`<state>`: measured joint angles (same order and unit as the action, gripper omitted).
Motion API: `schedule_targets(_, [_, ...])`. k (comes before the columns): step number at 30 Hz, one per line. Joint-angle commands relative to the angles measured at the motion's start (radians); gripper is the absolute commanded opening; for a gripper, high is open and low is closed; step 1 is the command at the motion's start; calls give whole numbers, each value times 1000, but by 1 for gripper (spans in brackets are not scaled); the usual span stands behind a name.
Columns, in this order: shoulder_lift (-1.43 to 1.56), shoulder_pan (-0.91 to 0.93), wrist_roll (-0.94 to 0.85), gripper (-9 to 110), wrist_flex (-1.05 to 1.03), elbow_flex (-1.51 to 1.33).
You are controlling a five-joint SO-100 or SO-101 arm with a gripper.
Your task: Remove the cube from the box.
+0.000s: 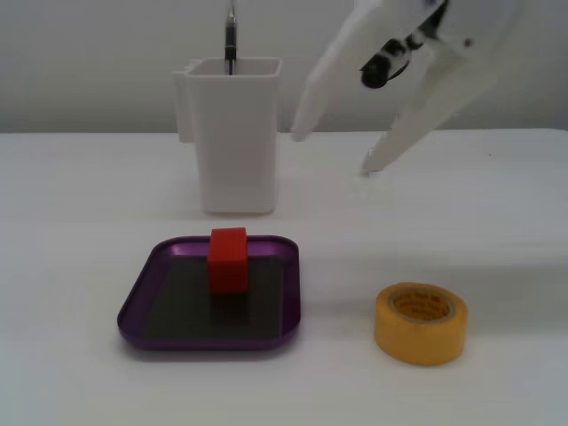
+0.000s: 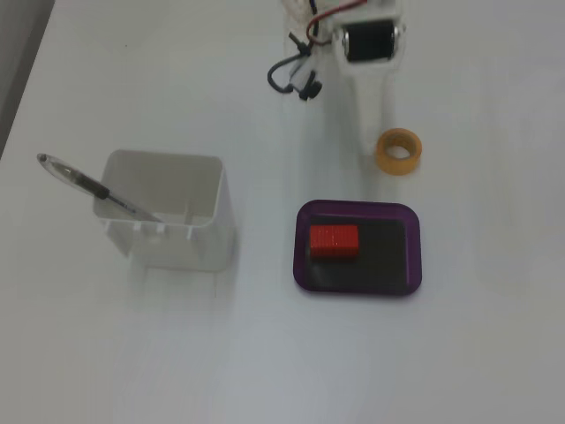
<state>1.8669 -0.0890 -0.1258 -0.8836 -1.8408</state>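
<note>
While my upper arm runs out of the top edge in both fixed views, only my lower links and gripper show, so much of me is cut off. Nearest the camera in a fixed view sits the yellow tape roll, lying flat on the white table at about four o'clock from the box. The purple box lies just left of it, apart from it, and the cube stands inside on the dark floor, close to the far rim. From above, the cube shows in the left part of the box, toward ten o'clock of the floor. Whether the cube touches the rim I cannot tell.

Beyond the box, at twelve o'clock from it in the low view, stands the tall white container, well clear of the box. A pen rises from it; its lower part is hidden by the wall and its top is cut off by the edge. In the view from above the pen leans over the container rim toward ten o'clock.

Nearer the camera than the container, my gripper hangs above the table at about one o'clock from the box, to the right of the container. My fingers are spread apart and hold nothing. From above, my gripper sits just beside the tape roll; there the fingers overlap, so the gap is hard to make out.
</note>
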Motion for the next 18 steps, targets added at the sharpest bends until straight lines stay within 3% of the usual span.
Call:
schedule_targets(1, [-206,-11,9,19,-6,206])
schedule_targets(9, [-540,78,8,19,-6,491])
schedule_targets(18, [-729,112,-2,19,-40,612])
